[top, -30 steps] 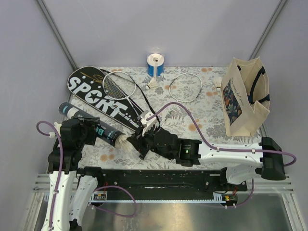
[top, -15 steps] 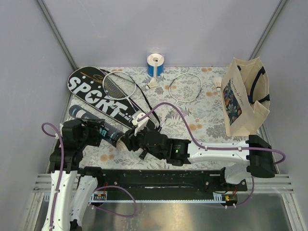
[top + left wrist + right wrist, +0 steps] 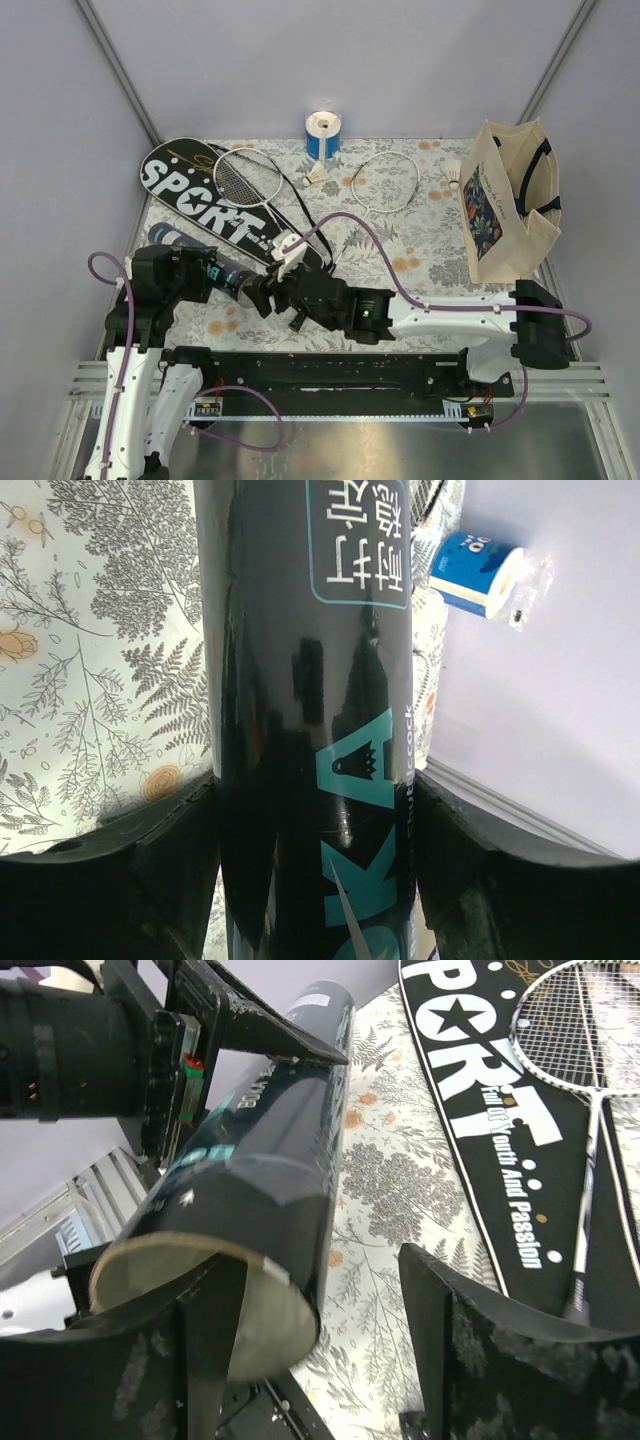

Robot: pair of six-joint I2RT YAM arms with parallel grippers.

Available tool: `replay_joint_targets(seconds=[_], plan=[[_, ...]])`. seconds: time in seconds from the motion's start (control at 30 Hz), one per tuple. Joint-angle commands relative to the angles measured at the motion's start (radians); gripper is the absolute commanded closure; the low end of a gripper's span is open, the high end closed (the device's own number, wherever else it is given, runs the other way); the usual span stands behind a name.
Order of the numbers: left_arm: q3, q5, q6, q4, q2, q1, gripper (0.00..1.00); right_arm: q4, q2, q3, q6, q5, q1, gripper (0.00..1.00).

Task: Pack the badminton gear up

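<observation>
Glossy black tube (image 3: 208,268), teal print: my left gripper (image 3: 315,870) pinches its round body, slanted above the floral cloth (image 3: 400,235). Right gripper (image 3: 320,1280) fingers spread wide, at the tube's open, cardboard-lined end, near the flat SPORT cover (image 3: 500,1090).

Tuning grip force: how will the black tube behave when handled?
The black tube looks glossy, so probably slippery. It is a round cylinder, likely to roll if laid down. Its open end shows a thin wall: probably light and crushable.
</observation>
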Motion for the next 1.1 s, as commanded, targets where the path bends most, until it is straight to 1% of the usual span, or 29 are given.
replay_joint_targets(seconds=[0.0, 0.1, 0.2, 0.27, 0.3, 0.4, 0.47, 0.5, 0.57, 0.67, 0.7, 0.77, 0.87, 0.97, 1.07], plan=[[0.067, -0.053, -0.007, 0.047, 0.038, 0.0, 0.83, -0.05, -0.176, -0.069, -0.017, 0.0, 0.0, 0.26], [0.079, -0.095, 0.014, 0.045, 0.049, 0.0, 0.83, -0.082, -0.278, -0.131, -0.028, -0.043, -0.015, 0.24], [0.08, -0.13, 0.037, 0.048, 0.047, 0.0, 0.83, -0.182, -0.345, -0.148, -0.048, -0.024, -0.075, 0.25], [0.085, -0.147, 0.078, 0.047, 0.046, 0.0, 0.83, -0.245, -0.37, -0.145, -0.058, -0.015, -0.168, 0.26], [0.088, -0.153, 0.101, 0.047, 0.044, 0.0, 0.83, -0.315, -0.377, -0.142, -0.084, -0.012, -0.216, 0.27], [0.08, -0.172, 0.172, 0.043, 0.032, 0.0, 0.83, -0.363, -0.37, -0.133, -0.193, 0.052, -0.374, 0.32], [0.061, -0.166, 0.206, 0.054, 0.02, 0.0, 0.82, -0.368, -0.336, -0.113, -0.277, 0.06, -0.48, 0.34], [0.053, -0.156, 0.223, 0.062, 0.015, 0.0, 0.82, -0.368, -0.315, -0.099, -0.305, 0.06, -0.53, 0.34], [0.038, -0.13, 0.255, 0.073, 0.012, 0.0, 0.82, -0.386, -0.238, -0.042, -0.339, 0.011, -0.619, 0.34], [0.022, -0.127, 0.301, 0.089, 0.015, 0.0, 0.82, -0.421, -0.129, 0.071, -0.333, -0.212, -0.724, 0.34], [0.015, -0.13, 0.313, 0.105, 0.016, 0.0, 0.82, -0.423, -0.091, 0.112, -0.321, -0.322, -0.75, 0.32], [0.002, -0.123, 0.313, 0.122, 0.021, 0.0, 0.82, -0.426, 0.012, 0.22, -0.273, -0.469, -0.808, 0.32], [-0.028, -0.063, 0.303, 0.16, 0.033, 0.0, 0.82, -0.449, 0.197, 0.391, -0.2, -0.575, -0.856, 0.31], [-0.048, -0.032, 0.304, 0.171, 0.056, 0.0, 0.82, -0.434, 0.361, 0.542, -0.129, -0.65, -0.902, 0.31], [-0.064, -0.043, 0.323, 0.18, 0.062, 0.0, 0.81, -0.319, 0.504, 0.633, -0.026, -0.702, -0.934, 0.29]])
